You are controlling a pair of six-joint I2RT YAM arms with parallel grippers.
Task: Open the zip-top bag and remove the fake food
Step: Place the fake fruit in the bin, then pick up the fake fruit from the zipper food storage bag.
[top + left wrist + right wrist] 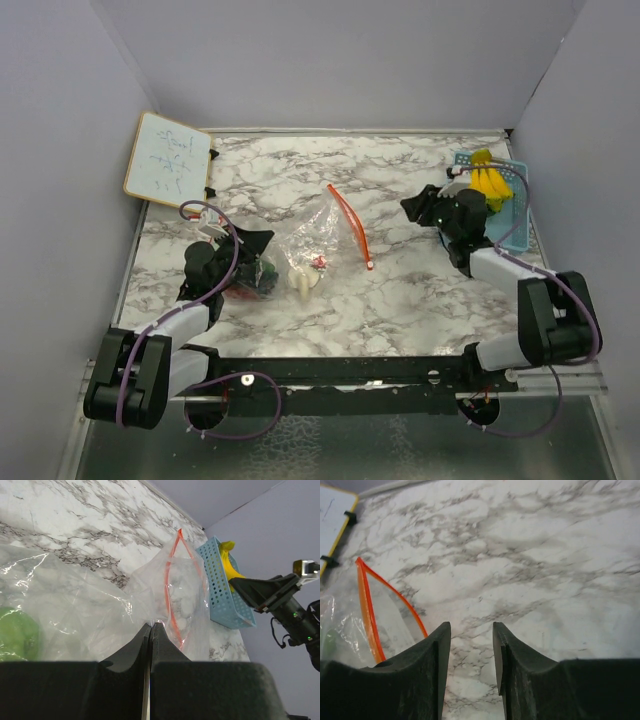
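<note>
Since the banana bunch (490, 180) already lies in the light-blue basket (512, 222) at the right of the table (420, 290), and the zip-top bag (318, 235) lies mid-table with its orange zip strip (352, 225) gaping, I judge opening done and removal partway through.

State of the left gripper (151, 626): fingers pressed together, pinching a fold of the bag film on the side away from the mouth.
State of the right gripper (471, 630): fingers spread, nothing between them, above bare marble between basket and bag mouth.

Next move, as judged: the right gripper goes to the mouth and reaches in for a piece while the left anchors the film. The thin plastic may drag along.

Counts:
- bags 1
- baskets 1
- banana bunches 1, in the basket
- round lime-green fruit (15, 632) 1, inside the bag
- whiteboard (168, 155) 1, far left

From above, a pale piece (301, 282) and a dark red-green lump (252, 282) by the left gripper also show. Crumpled film hides how many pieces that makes, probably two or three.
</note>
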